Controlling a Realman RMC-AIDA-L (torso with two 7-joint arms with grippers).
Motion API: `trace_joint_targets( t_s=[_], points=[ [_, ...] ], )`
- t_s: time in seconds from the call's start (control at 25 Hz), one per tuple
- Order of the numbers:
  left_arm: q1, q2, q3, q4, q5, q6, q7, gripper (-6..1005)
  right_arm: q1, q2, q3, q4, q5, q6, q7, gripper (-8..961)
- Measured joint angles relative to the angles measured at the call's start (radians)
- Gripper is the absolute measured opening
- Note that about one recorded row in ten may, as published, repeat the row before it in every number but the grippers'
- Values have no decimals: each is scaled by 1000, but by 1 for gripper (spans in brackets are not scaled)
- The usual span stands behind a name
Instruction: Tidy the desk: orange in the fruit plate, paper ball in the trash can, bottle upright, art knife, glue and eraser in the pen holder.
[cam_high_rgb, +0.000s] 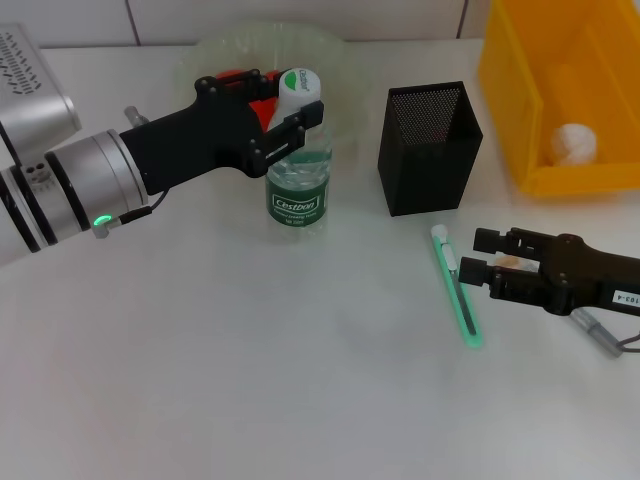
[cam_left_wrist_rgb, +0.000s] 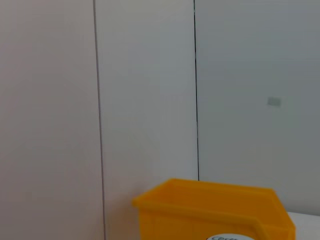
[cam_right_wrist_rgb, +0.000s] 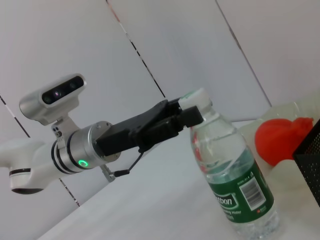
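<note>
Bottle upright, left end effector gripping neck

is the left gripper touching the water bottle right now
Touching. In the right wrist view the left gripper has its fingers closed on the neck of the bottle just under the white cap; the head view shows the same grip, bottle standing upright.

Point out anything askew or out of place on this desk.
The bottle stands upright, the left end effector gripping its neck. The green art knife lies loose on the table beside the pen holder, near the right end effector.
</note>
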Motion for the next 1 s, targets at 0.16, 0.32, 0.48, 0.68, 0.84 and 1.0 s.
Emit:
trace_joint_targets(
  t_s=[0.16, 0.32, 0.48, 0.68, 0.84, 1.0],
  points=[
    [-8, -1, -1, -21, -5, -17, 14, 464, 7, 0, 0, 0, 0, 1, 0, 721],
    [-11, -1, -2, -31, -31, -33, 7, 477, 19, 0, 1, 0, 0, 2, 0, 721],
    [-2, -1, -3, -37, -56, -27, -2, 490, 28, 0, 1, 0, -1, 7, 1, 721],
    [13, 0, -3, -37, -77, -12, -43, 507, 38, -1, 0, 0, 1, 11, 2, 720],
    [41, 5, -3, -25, -100, 59, -63, 520, 47, -2, 0, 0, 3, 11, 2, 720],
    [65, 11, -3, -10, -111, 180, -91, 677, 55, -2, 0, 0, 3, 11, 2, 719]
  ],
)
